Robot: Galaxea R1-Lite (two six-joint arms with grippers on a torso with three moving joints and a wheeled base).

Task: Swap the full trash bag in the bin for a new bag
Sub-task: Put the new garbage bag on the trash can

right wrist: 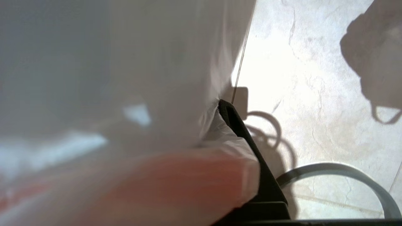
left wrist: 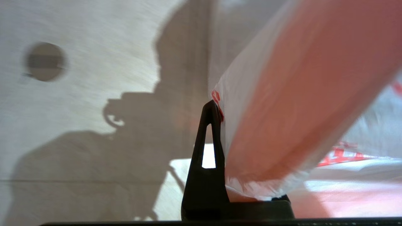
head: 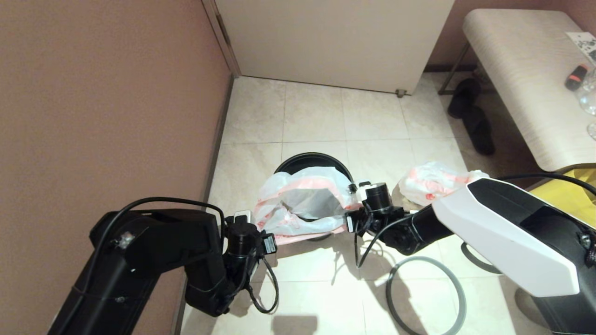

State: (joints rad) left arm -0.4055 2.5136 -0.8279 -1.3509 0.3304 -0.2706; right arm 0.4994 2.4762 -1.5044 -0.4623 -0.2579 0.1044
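Observation:
The new bag, limp translucent white with an orange-pink band at its mouth, hangs stretched open between both grippers over the black bin. My left gripper is shut on the bag's left mouth edge. In the left wrist view one dark finger presses against the bag, which hides the other finger. My right gripper is shut on the right mouth edge; there too the bag covers all but one finger. The bulging full trash bag lies on the floor right of the bin.
The grey hoop rim lies loose on the tiles under my right arm. A brown wall runs close on the left. A bench, black shoes and a yellow fabric bag stand at the right.

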